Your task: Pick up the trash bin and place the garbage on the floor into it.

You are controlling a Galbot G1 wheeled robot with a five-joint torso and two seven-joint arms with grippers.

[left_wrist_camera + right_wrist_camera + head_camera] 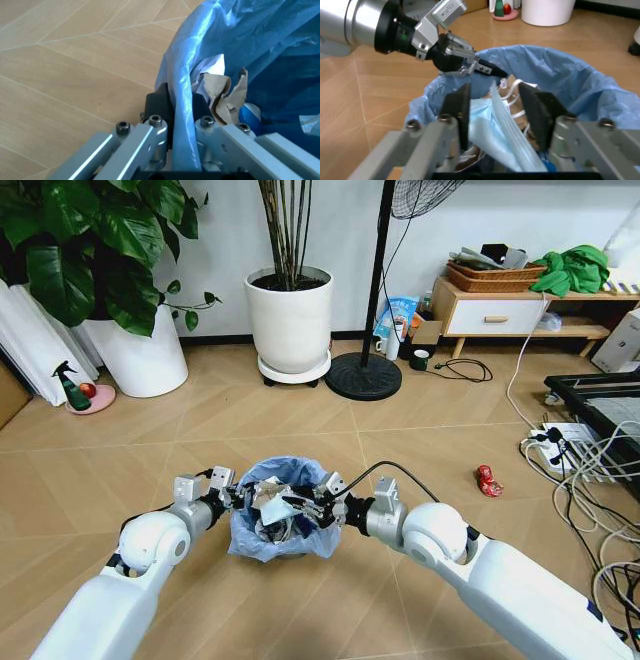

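The trash bin [290,476], small and lined with a crinkly light-blue bag, stands on the floor [150,470] between my arms. My left gripper [240,498] [177,101] is shut on the bin's rim and bag [240,33]; the right wrist view also shows it [485,69]. My right gripper [300,508] [492,90] hovers over the bin's mouth [580,82], fingers apart, with a light-blue face mask [495,127] loose between them. Inside lie crumpled paper [225,93] and a blue-white can [250,114]. A red crushed wrapper [488,480] lies on the floor to the right.
Two white plant pots [290,320] [140,355] stand behind, beside a fan's black round base [364,377]. A power strip and tangled cables [565,445] crowd the right. A green spray bottle [72,388] sits far left. A low cabinet [500,310] lines the back wall.
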